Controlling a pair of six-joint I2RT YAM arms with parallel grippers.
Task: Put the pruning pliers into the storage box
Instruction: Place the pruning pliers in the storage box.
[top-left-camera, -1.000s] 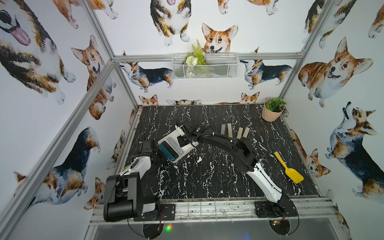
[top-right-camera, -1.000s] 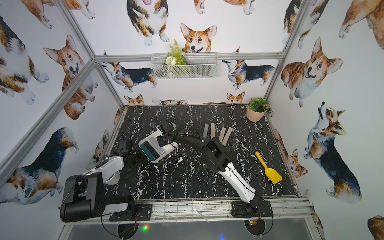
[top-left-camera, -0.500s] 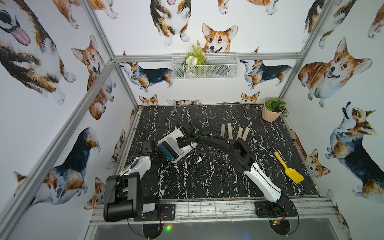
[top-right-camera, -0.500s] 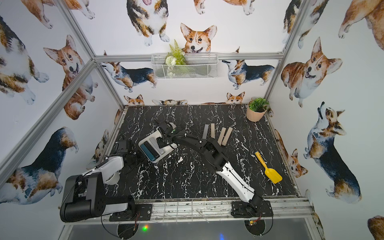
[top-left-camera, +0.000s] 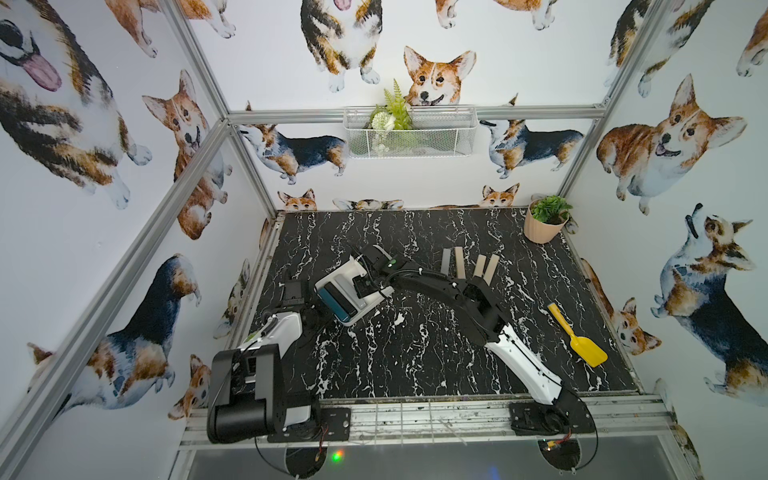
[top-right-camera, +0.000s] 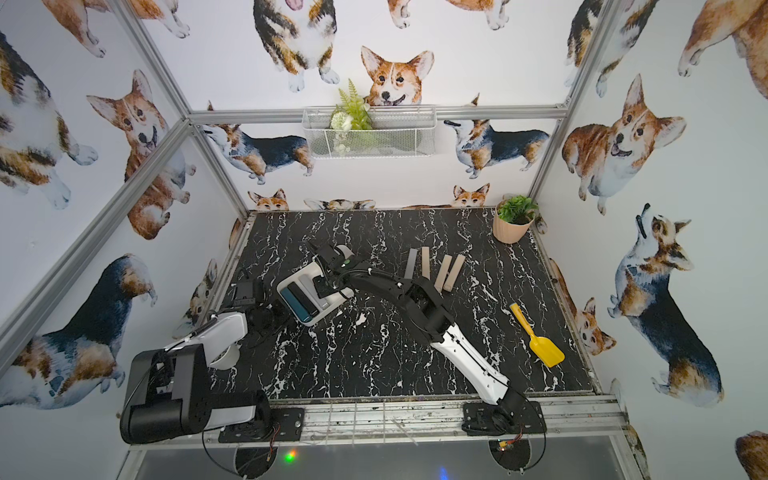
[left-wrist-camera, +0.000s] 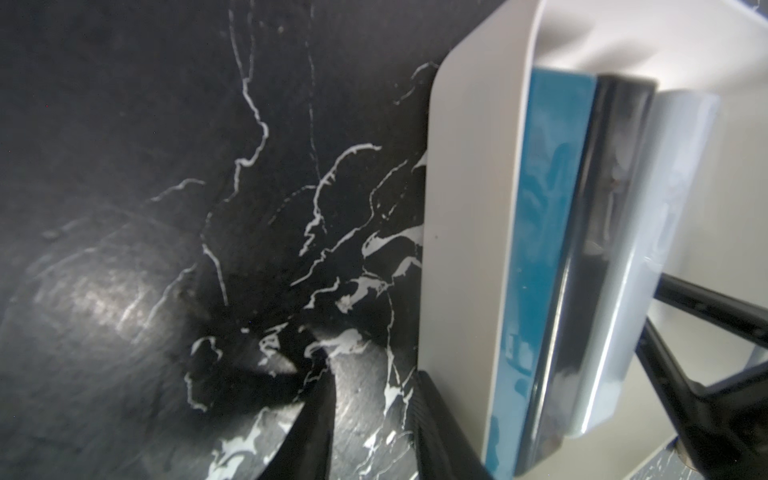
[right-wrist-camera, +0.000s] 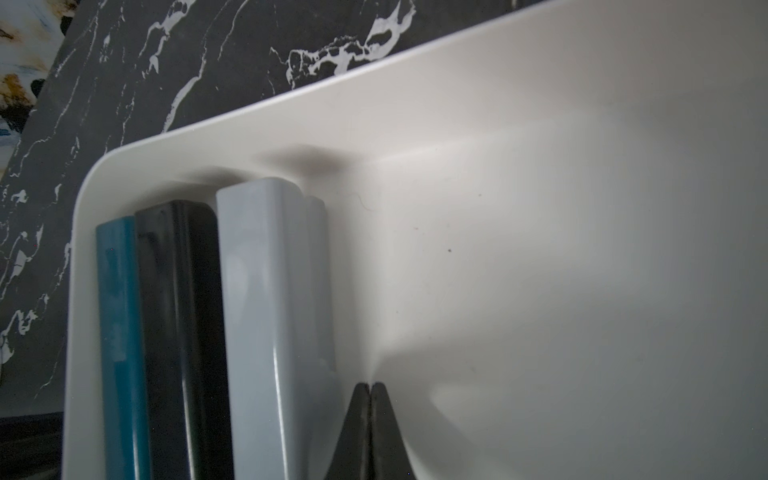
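The right arm (top-left-camera: 440, 286) has reached slightly farther across the box (top-left-camera: 347, 270), while the box and the left arm have not shifted. The box lies under the right gripper (right-wrist-camera: 370, 388) and holds a teal bar (right-wrist-camera: 120, 332), a black bar (right-wrist-camera: 178, 332) and a grey bar (right-wrist-camera: 257, 311) side by side along one short wall, the grey one just beside that gripper's pinched-together, empty tips low over the box floor. A loose grey bar (top-left-camera: 445, 262) and three beige bars (top-left-camera: 459, 262) lie on the table (top-left-camera: 415, 353), well apart from that gripper and back past its elbow; the left gripper (left-wrist-camera: 374, 374) is narrowly parted and empty, low over the table just outside the box wall on the teal side.
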